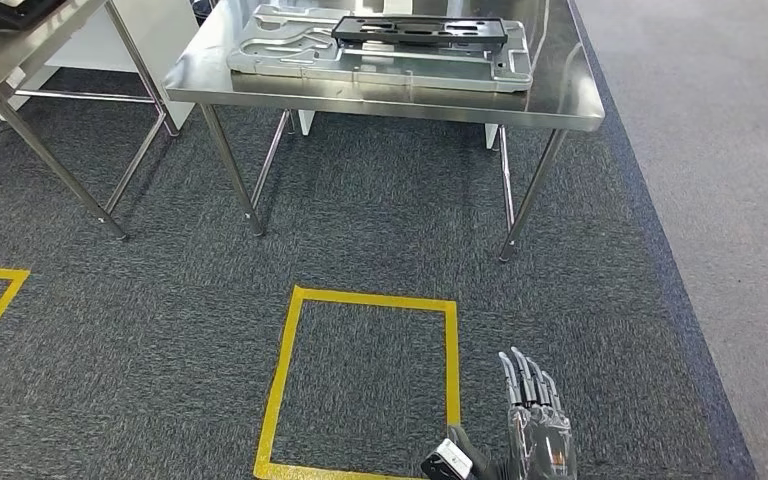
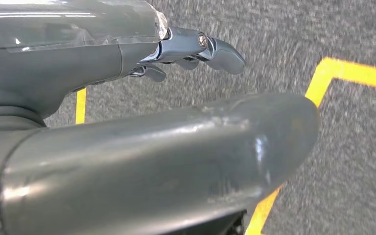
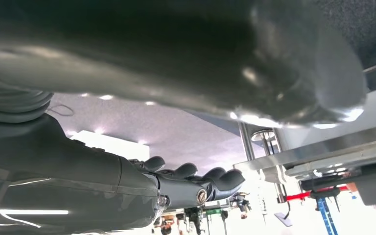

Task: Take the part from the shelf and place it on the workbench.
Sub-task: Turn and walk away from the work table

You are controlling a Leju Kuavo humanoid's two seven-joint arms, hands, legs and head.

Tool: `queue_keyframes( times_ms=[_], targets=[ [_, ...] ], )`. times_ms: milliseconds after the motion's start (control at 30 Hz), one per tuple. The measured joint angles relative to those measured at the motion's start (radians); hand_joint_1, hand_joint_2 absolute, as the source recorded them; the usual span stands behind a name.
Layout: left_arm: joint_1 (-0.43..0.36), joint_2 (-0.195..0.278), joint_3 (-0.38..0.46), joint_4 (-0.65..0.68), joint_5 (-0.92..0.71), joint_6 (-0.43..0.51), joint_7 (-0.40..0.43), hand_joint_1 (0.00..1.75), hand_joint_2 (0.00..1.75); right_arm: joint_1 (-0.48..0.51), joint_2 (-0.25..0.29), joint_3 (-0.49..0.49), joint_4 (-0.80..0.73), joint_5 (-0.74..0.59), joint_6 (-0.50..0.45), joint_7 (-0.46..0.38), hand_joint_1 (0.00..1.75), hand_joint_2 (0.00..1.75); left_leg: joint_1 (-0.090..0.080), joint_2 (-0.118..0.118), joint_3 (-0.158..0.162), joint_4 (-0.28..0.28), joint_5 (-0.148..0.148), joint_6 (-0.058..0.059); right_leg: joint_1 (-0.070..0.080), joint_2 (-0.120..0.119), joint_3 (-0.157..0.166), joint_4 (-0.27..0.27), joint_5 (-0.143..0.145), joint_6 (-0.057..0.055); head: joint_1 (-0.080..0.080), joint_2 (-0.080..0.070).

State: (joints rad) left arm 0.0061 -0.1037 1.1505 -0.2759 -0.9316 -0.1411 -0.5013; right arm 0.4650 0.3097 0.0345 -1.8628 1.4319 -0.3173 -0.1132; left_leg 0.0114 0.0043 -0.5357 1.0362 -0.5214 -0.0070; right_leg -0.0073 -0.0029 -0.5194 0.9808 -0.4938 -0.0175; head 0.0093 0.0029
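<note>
Standing on the gray carpet [image 1: 380, 215] just short of a yellow taped square [image 1: 365, 385], the robot faces a steel table [image 1: 560, 105] at twelve o'clock, and on it lies a black flat part [image 1: 420, 30] resting on top of a large silver tray-like casting [image 1: 290, 55]. That black piece looks like the task's part, already off any shelf and lying on the table, though whether it is the very one meant I cannot say for sure. The right hand [image 1: 532, 420] sits low at five o'clock in the head view, fingers straight and spread, holding nothing. The left hand [image 2: 127, 73] appears in its own wrist view, its fingers [image 2: 215, 46] stretched out over the carpet with nothing between them and the thumb. A second steel table [image 1: 0, 70] stands at ten o'clock, carrying a dark object at its far edge. The likely trouble from here is footing and reach: stepping closer could bring the robot's body against the near table edge, or a rising arm could catch the rim from underneath, since the right wrist view shows, upside down, that rim and the parts on the table close by. That view also takes in the pale floor and distant equipment; the left wrist view gives the tape corner on the floor, and the head view gives the tabletop.
</note>
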Motion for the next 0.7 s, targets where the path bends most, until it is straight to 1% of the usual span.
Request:
queue_keyframes(
  times_ms=[33, 100, 133, 167, 200, 233, 267, 300, 333, 367, 400, 433, 467, 500, 533, 567, 600, 633, 667, 700],
  targets=[
    [0.0, 0.0, 0.0, 0.0, 0.0, 0.0, 0.0, 0.0, 0.0, 0.0, 0.0, 0.001, 0.0, 0.0, 0.0, 0.0, 0.0, 0.0, 0.001, 0.0, -0.019, 0.044, -0.028, -0.004, -0.003, -0.001, 0.002, -0.005, 0.003, -0.005, -0.001, 0.0],
    [0.001, 0.001, 0.0, 0.0, 0.0, 0.0, 0.0, 0.0, 0.0, 0.0, 0.0, 0.001, -0.001, 0.0, 0.0, 0.0, 0.0, 0.0, 0.002, -0.001, -0.079, 0.174, -0.092, -0.011, -0.001, -0.004, 0.002, -0.006, 0.003, -0.01, -0.003, 0.0],
    [0.002, 0.001, 0.0, 0.0, 0.0, 0.0, 0.0, 0.0, 0.0, 0.0, 0.0, 0.001, -0.001, 0.0, 0.0, 0.0, 0.0, 0.0, 0.004, -0.001, -0.104, 0.227, -0.107, -0.015, 0.0, -0.004, 0.002, -0.005, 0.002, -0.01, -0.003, 0.0],
    [0.003, 0.001, 0.0, 0.0, 0.0, 0.0, 0.0, 0.0, 0.0, 0.0, 0.0, 0.001, -0.001, 0.0, 0.0, 0.0, 0.0, 0.0, 0.005, -0.001, -0.115, 0.249, -0.102, -0.018, 0.0, -0.004, 0.002, -0.003, 0.001, -0.01, -0.003, 0.0],
    [0.004, 0.001, 0.0, 0.0, 0.0, 0.0, 0.0, 0.0, 0.0, 0.0, 0.0, 0.001, -0.001, 0.0, 0.0, 0.0, 0.0, 0.0, 0.006, -0.001, -0.107, 0.23, -0.077, -0.019, 0.0, -0.003, 0.003, -0.001, -0.001, -0.009, -0.003, 0.0],
    [0.004, 0.002, 0.0, 0.0, 0.0, 0.0, 0.0, 0.0, 0.0, 0.0, 0.0, 0.001, -0.001, 0.0, 0.0, 0.0, 0.0, 0.0, 0.008, 0.0, -0.081, 0.174, -0.039, -0.02, 0.0, -0.003, 0.004, 0.002, -0.004, -0.007, -0.003, 0.0],
    [0.004, 0.003, 0.0, 0.0, 0.0, 0.0, 0.0, 0.0, 0.0, 0.0, 0.0, 0.001, -0.001, 0.0, 0.0, 0.0, 0.0, 0.0, 0.009, 0.0, -0.047, 0.103, -0.007, -0.019, -0.001, -0.002, 0.005, 0.007, -0.007, -0.003, -0.003, 0.0],
    [0.003, 0.003, 0.0, 0.0, 0.0, 0.0, 0.0, 0.0, 0.0, 0.0, 0.0, 0.002, -0.001, 0.0, 0.0, 0.0, 0.0, 0.0, 0.008, -0.001, -0.017, 0.044, 0.017, -0.015, 0.0, -0.001, 0.003, 0.012, -0.011, 0.001, -0.003, 0.0],
    [0.003, 0.003, 0.0, 0.0, 0.0, 0.0, 0.0, 0.0, 0.0, 0.0, 0.0, 0.002, -0.001, 0.0, 0.0, 0.0, 0.0, 0.0, 0.007, -0.001, 0.002, 0.004, 0.026, -0.01, 0.001, -0.001, 0.002, 0.017, -0.014, 0.007, -0.003, 0.0],
    [0.003, 0.003, 0.0, 0.0, 0.0, 0.0, 0.0, 0.0, 0.0, 0.0, 0.0, 0.002, -0.001, 0.0, 0.0, 0.0, 0.0, 0.0, 0.004, -0.002, 0.009, -0.012, 0.024, -0.004, 0.002, 0.0, 0.0, 0.02, -0.015, 0.013, -0.003, 0.0],
    [0.003, 0.003, 0.0, 0.0, 0.0, 0.0, 0.0, 0.0, 0.0, 0.0, 0.0, 0.003, -0.001, 0.0, 0.0, 0.0, 0.0, 0.0, 0.002, -0.002, 0.008, -0.013, 0.024, 0.002, 0.004, 0.0, -0.001, 0.022, -0.015, 0.019, -0.003, 0.0],
    [0.003, 0.003, 0.0, 0.0, 0.0, 0.0, 0.0, 0.0, 0.0, 0.0, 0.0, 0.003, -0.001, 0.0, 0.0, -0.001, 0.0, 0.0, 0.003, -0.002, 0.006, -0.018, 0.024, 0.009, 0.004, 0.0, -0.001, 0.022, -0.015, 0.025, -0.003, 0.0],
    [0.003, 0.003, 0.0, 0.0, 0.0, 0.0, 0.0, 0.0, 0.0, 0.0, 0.0, 0.003, -0.001, 0.0, 0.0, -0.001, 0.0, 0.0, 0.005, -0.002, 0.006, -0.022, 0.026, 0.016, 0.003, 0.001, -0.003, 0.028, -0.02, 0.031, -0.002, 0.0],
    [0.003, 0.003, 0.0, 0.0, 0.0, 0.0, 0.0, 0.0, 0.0, 0.0, 0.0, 0.003, -0.002, 0.0, 0.0, -0.001, 0.0, 0.0, 0.006, -0.001, 0.006, -0.026, 0.03, 0.024, 0.002, 0.001, -0.012, 0.048, -0.036, 0.037, -0.001, 0.0],
    [0.002, 0.002, 0.0, 0.0, 0.0, 0.0, 0.0, 0.0, 0.0, 0.0, 0.0, 0.003, -0.002, 0.0, 0.0, -0.001, 0.0, 0.0, 0.008, 0.0, 0.005, -0.03, 0.033, 0.03, 0.0, 0.001, -0.03, 0.087, -0.063, 0.042, 0.0, 0.0],
    [0.002, 0.002, 0.0, 0.0, 0.0, 0.0, 0.0, 0.0, 0.0, 0.0, 0.0, 0.002, -0.002, 0.0, 0.0, -0.001, 0.0, 0.0, 0.008, 0.001, 0.004, -0.031, 0.034, 0.035, -0.001, 0.001, -0.058, 0.146, -0.097, 0.046, 0.002, 0.0],
    [0.002, 0.003, 0.0, 0.0, 0.0, 0.0, 0.0, 0.0, 0.0, 0.0, 0.0, 0.002, -0.002, 0.0, 0.0, -0.001, 0.0, 0.0, 0.007, 0.002, 0.001, -0.031, 0.035, 0.037, -0.002, 0.001, -0.092, 0.215, -0.131, 0.05, 0.003, 0.0],
    [0.002, 0.003, 0.0, 0.0, 0.0, 0.0, 0.0, 0.0, 0.0, 0.001, 0.0, 0.001, -0.001, 0.0, 0.0, 0.0, 0.0, 0.0, 0.006, 0.002, -0.001, -0.031, 0.035, 0.038, -0.004, 0.001, -0.121, 0.273, -0.151, 0.053, 0.003, 0.0],
    [0.002, 0.003, 0.0, 0.0, 0.0, 0.0, 0.0, 0.0, 0.0, 0.001, 0.0, 0.001, -0.001, 0.0, 0.0, 0.0, 0.0, 0.0, 0.006, 0.002, -0.001, -0.031, 0.036, 0.038, -0.005, 0.001, -0.136, 0.304, -0.151, 0.054, 0.003, 0.0],
    [0.003, 0.003, 0.0, 0.0, 0.0, 0.0, 0.0, 0.0, 0.0, 0.001, 0.0, 0.0, -0.001, 0.0, 0.0, 0.0, 0.0, 0.0, 0.005, 0.002, 0.0, -0.03, 0.035, 0.038, -0.005, 0.001, -0.134, 0.298, -0.131, 0.053, 0.003, 0.0]
  ],
)
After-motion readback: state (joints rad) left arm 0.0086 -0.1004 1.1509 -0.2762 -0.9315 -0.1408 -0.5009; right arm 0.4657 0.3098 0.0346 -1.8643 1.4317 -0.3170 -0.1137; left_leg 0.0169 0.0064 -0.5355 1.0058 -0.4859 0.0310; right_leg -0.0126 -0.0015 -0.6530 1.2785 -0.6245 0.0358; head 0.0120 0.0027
